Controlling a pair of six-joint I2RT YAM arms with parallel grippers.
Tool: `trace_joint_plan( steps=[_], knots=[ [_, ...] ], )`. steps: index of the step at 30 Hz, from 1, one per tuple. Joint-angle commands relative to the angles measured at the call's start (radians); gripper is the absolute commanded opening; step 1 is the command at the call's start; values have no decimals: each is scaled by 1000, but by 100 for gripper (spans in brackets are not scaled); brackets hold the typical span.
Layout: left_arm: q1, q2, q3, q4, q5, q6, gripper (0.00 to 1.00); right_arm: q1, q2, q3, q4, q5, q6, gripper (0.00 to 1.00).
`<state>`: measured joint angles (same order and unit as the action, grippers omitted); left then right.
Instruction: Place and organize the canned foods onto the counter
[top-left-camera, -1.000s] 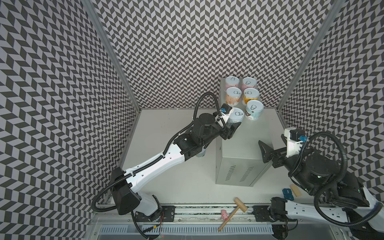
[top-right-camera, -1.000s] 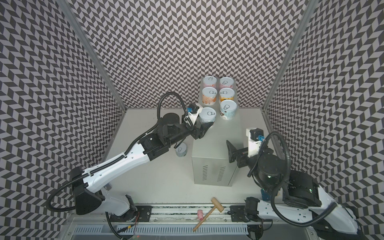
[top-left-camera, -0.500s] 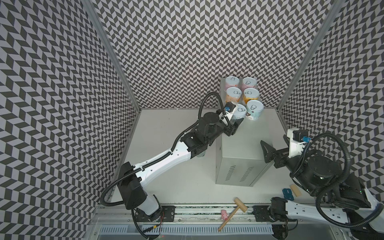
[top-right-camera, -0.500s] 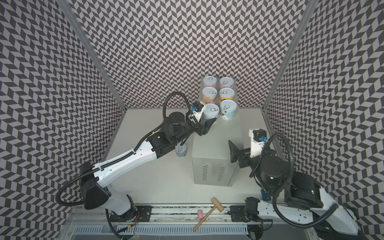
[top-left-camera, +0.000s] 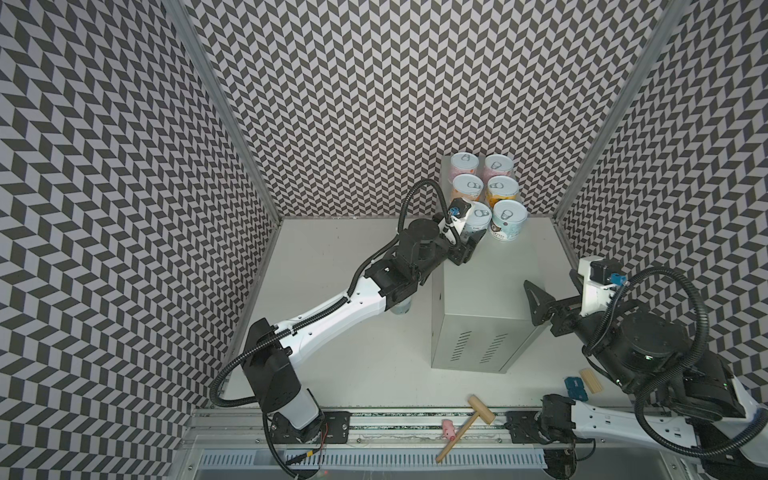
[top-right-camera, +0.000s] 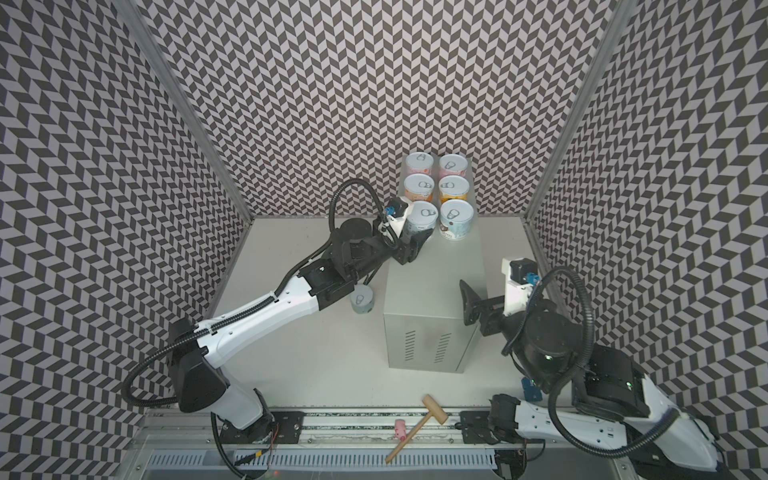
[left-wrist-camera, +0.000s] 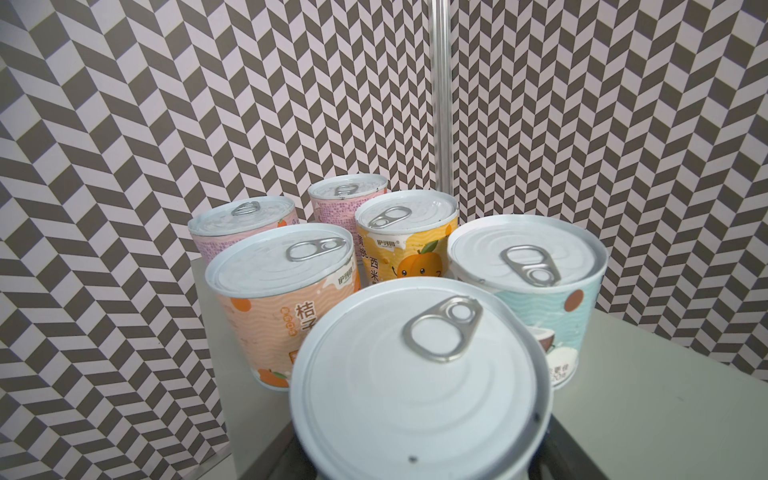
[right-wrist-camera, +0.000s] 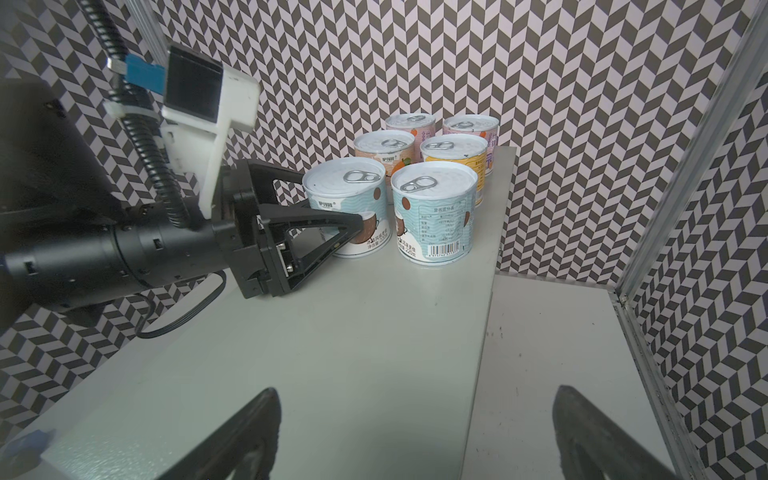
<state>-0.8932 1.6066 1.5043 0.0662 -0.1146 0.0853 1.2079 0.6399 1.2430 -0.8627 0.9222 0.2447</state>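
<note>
The left pincer (right-wrist-camera: 353, 222) is clenched on the short light blue-white can with a pull-tab lid (right-wrist-camera: 343, 183). You hold it upright, axis vertical, its base seemingly resting on the flat top of the tall light-grey metal counter (right-wrist-camera: 332, 353). Just beside the pincer, on the side away from your left arm, stands the matching blue-white can (right-wrist-camera: 434, 208); whether the two touch cannot be told. Beyond both, the pink and orange-yellow cans (right-wrist-camera: 453, 151) fill two rows. Judged from this, release calls for drawing straight back along the forearm, since sideways drift meets the twin. The right pincer (top-left-camera: 555, 293) gapes empty, well apart, at the counter's other flank. The last pale-lidded can (top-right-camera: 362, 301) stands on the white tabletop (top-right-camera: 332, 353), below and behind the left pincer, under its forearm, so your left arm is nearer
</note>
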Motion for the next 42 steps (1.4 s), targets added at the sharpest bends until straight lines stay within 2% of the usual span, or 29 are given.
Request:
trace_joint_plan(
  steps=[1, 42],
  knots=[
    [9, 27, 15, -49, 4, 26, 70, 4, -11, -7, 38, 21, 3, 99],
    [25, 38, 4, -59, 15, 15, 70, 2, -11, -18, 55, 18, -8, 99]
  ],
)
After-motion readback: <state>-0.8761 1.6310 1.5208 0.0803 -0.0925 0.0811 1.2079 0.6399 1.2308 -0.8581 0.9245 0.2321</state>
